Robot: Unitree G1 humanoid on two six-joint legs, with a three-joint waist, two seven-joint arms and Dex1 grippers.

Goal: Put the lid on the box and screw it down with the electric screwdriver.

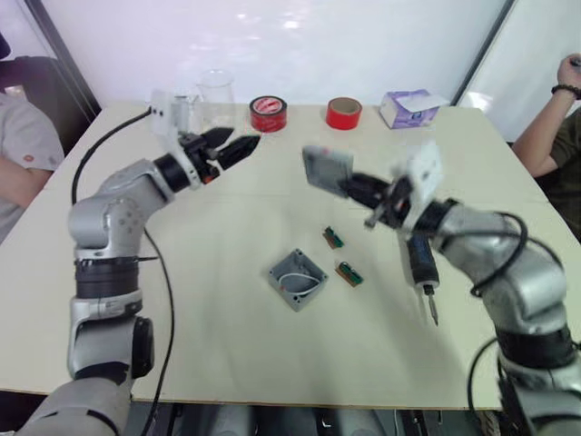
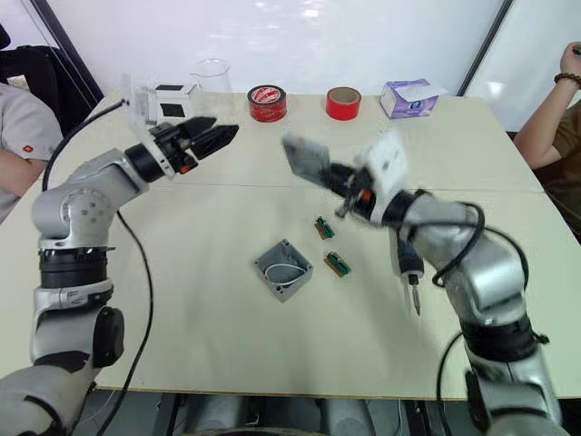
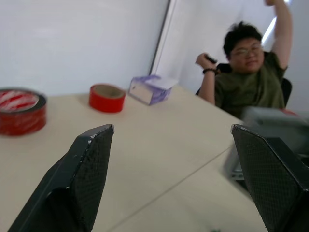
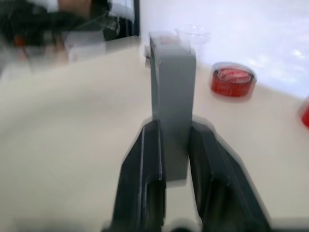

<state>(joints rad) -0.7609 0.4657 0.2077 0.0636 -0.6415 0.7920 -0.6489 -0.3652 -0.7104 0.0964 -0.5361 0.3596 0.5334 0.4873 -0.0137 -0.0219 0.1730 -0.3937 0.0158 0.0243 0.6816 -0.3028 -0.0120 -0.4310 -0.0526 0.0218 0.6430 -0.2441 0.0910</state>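
We hold the lid (image 1: pixel 327 169) pinched on edge in our right tool (image 1: pixel 356 188), up in the air above the counter (image 1: pixel 227 345), and the grip looks thin: in the right wrist view the fingers (image 4: pixel 145 169) clamp only the lower part of the plate. If we swing down fast, we judge the lid could twist in the grip or slip out and land beside the box (image 1: pixel 298 279). A tilted lid would also meet the box rim crooked and could push the box across the counter, since nothing is steadying it. The white wire inside could get trapped under the rim; the view is too blurred for us to say how high it sits.

Our left tool (image 1: pixel 227 147) hangs with its fingers spread apart, holding nothing, well off at about 10 o'clock from the box.

From our right tool, the box lies toward 7 o'clock, lower and nearer to us, resting open side up on the counter. The electric screwdriver (image 1: pixel 420 270) lies at about 3 o'clock from the box, well apart, bit pointing toward us, beneath our right forearm. Lowering that arm carelessly could knock it away.
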